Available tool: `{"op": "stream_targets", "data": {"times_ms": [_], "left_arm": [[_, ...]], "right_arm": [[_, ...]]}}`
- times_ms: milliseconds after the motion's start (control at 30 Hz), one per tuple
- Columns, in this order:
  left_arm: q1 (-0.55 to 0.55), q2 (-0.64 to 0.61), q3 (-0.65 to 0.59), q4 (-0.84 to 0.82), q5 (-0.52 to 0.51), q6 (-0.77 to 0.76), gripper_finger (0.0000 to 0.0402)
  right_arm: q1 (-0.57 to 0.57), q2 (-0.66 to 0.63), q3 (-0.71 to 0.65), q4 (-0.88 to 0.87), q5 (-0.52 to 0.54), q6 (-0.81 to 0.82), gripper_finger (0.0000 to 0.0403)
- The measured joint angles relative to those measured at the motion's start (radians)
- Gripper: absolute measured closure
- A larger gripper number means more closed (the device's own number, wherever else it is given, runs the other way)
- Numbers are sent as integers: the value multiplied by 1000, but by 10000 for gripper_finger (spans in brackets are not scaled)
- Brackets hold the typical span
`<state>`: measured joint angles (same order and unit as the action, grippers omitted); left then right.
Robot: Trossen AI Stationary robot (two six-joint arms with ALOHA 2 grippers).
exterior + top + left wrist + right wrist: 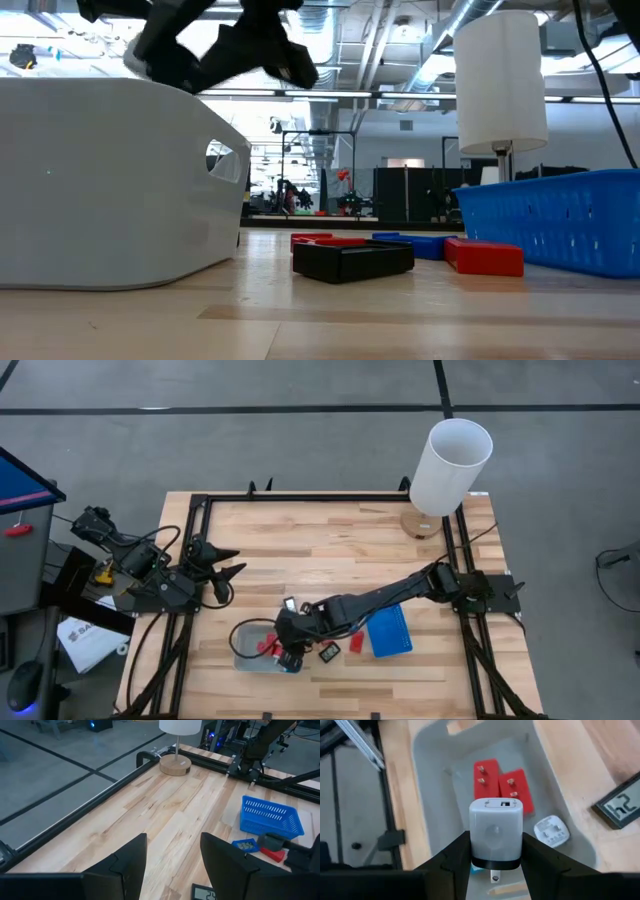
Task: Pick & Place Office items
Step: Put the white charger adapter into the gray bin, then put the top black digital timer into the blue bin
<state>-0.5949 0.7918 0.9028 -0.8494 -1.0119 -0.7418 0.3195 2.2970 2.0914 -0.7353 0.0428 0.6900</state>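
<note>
The pale wooden tabletop, edged with a black metal frame, carries a tall white cylindrical lamp on a round wooden base at its far right corner. A blue shallow plastic basket with slotted walls lies near the right arm's base, and a grey shallow plastic tray sits at the front edge. The right arm reaches across the tabletop from its right side, and the right gripper hangs above the grey tray, its fingers closed on a white rounded-square plug adapter with a dark band at its lower end. Inside the tray lie two red rectangular plug blocks side by side with metal pins up, and a smaller white plug piece near them. Just outside the tray on the bare wood rests a flat black rectangle with a pale digit display, and a red rectangular block lies just beside the blue basket. The left gripper waits at the tabletop's left edge, its fingers about half open and holding nothing.
</note>
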Motion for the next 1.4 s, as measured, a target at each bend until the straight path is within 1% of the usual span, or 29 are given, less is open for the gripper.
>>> {"op": "stream_targets", "data": {"times_ms": [133, 367, 733, 900, 967, 1067, 1167, 1300, 1400], "left_arm": [[0, 0, 0, 0, 0, 0, 219], [0, 0, 0, 0, 1, -3, 219], [0, 0, 0, 0, 2, -6, 219], [0, 0, 0, 0, 3, -11, 219], [0, 0, 0, 0, 4, -26, 219], [0, 0, 0, -35, 7, -77, 219], [0, 0, 0, -137, 38, -190, 219], [0, 2, 0, -260, 175, -338, 219], [0, 5, 0, -311, 277, -451, 219]], "right_arm": [[0, -1, -14, 31, -20, -34, 262], [14, 0, -46, 11, -20, -36, 256], [19, 0, -49, 7, -20, -8, 183], [5, -4, -49, -2, -16, 60, 174], [-11, -15, -49, -28, 6, 94, 175], [-33, -56, -49, -125, 60, 127, 178], [-44, -109, -48, -278, 141, 144, 179], [-45, -190, -48, -460, 232, 150, 179], [-46, -253, -47, -595, 302, 203, 179]]}}
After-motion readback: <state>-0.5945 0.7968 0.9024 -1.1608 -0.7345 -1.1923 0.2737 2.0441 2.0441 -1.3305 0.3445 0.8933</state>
